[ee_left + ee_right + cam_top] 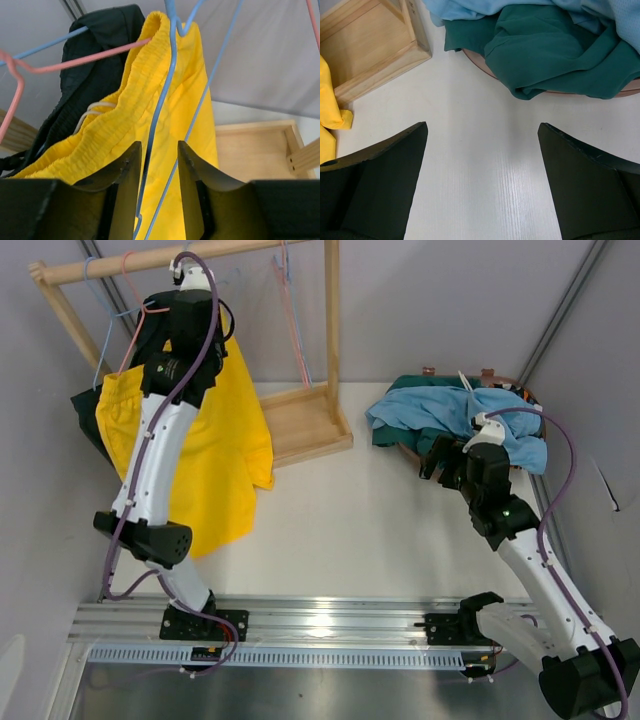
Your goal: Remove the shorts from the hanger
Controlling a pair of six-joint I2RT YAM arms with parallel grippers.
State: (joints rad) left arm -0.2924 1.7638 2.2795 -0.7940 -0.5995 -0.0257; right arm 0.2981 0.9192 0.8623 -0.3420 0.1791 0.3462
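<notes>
Two shorts hang far left on rack [300, 425]: yellow shorts [175, 115] on pink hanger [165, 85], black shorts [95, 75] behind | left gripper [158, 146]: released, jaws parted, hanger wire between, unpinched | right gripper [482, 126]: spread wide, empty, over table [485, 165] | teal shorts [545, 50], light blue shorts [430, 410]: heaped on tray [476, 60], far right

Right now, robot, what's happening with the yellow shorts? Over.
Left fingers open around the blue wire hanger, right fingers open over white table. Bright yellow fabric shorts still on pink wire hanger. Black shorts crowd beside it.
</notes>
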